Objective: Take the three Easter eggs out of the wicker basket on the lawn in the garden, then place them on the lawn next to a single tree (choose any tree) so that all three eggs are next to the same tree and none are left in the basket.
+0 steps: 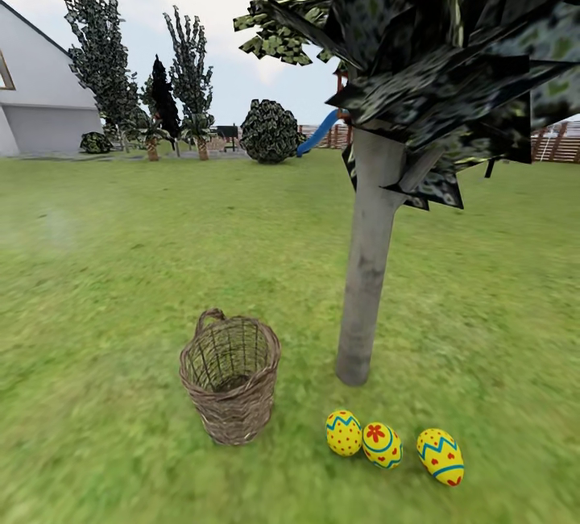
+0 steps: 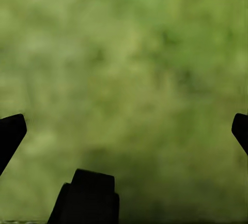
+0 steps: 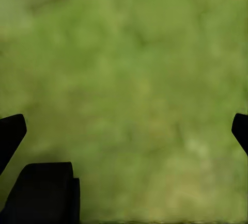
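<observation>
Three yellow Easter eggs lie in a row on the lawn (image 1: 121, 282) in front of the tree trunk (image 1: 368, 266): a dotted egg (image 1: 343, 433), a flower egg (image 1: 381, 445) and a zigzag egg with hearts (image 1: 440, 455). The wicker basket (image 1: 229, 379) stands upright to their left, and nothing shows in the part of its inside I can see. In the left wrist view my left gripper (image 2: 124, 131) is open over blurred grass. In the right wrist view my right gripper (image 3: 124, 131) is open too, with only grass between its fingers.
A white house (image 1: 36, 97) stands far left. Tall trees (image 1: 101, 56), short palms (image 1: 199, 133) and a round bush (image 1: 270, 131) line the back. A blue slide (image 1: 318, 133) and a wooden fence (image 1: 556, 145) lie behind the tree's dark foliage (image 1: 435, 40).
</observation>
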Robot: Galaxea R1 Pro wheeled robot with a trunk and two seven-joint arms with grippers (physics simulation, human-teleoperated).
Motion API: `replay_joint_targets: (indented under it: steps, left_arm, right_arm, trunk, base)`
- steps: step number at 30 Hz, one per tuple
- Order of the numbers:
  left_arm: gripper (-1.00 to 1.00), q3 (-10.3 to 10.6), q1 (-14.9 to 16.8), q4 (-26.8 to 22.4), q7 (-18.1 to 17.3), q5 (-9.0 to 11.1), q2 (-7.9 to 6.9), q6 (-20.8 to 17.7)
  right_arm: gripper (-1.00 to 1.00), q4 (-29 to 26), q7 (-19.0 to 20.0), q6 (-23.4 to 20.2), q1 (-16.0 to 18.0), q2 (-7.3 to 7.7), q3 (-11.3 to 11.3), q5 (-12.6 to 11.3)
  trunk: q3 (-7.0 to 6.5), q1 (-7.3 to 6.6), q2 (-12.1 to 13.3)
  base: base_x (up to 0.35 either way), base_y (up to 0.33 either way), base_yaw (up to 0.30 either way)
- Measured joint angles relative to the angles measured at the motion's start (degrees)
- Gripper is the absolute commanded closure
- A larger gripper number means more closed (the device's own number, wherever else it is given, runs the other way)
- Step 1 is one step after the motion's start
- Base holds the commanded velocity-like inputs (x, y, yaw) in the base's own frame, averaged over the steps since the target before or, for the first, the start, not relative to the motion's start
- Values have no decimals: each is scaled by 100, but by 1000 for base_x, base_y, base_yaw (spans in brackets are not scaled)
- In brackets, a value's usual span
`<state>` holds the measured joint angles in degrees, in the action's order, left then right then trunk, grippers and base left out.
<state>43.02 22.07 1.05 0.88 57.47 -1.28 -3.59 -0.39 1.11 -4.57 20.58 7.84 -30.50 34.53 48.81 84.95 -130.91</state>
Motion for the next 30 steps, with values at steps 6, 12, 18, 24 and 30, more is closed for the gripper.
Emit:
replay_joint_targets:
  steps: [6, 12, 18, 24, 30]
  left_arm:
    - [-100, 1, -268, 1, 14, -2, 11, 8]
    - [-100, 1, -410, 1, 14, 6, 13, 181]
    - [-100, 0, -459, -8, 4, 12, 11, 230]
    - [-100, -14, -461, -7, -15, 50, -53, 234]
    - [-100, -9, -461, -1, -2, 22, -211, 221]
  right_arm:
    - [-100, 29, 5, 70, -102, -3, -5, -3]
    - [-100, 152, 43, 63, -119, -9, -7, 12]
    - [-100, 240, 61, 67, -121, -9, -4, 20]
    - [-100, 251, 62, 73, -160, -13, -4, 9]
    - [-100, 277, 66, 66, -231, -14, -4, 6]
  trunk:
    - [-108, -132, 241]
    - [-200, -263, 481]
    - [-220, -352, 643]
    - [-163, -352, 643]
    - [-106, -352, 643]
  base:
    - [0, 0, 0]
    - [0, 0, 0]
    - [0, 0, 0]
    - [0, 0, 0]
    - [0, 0, 0]
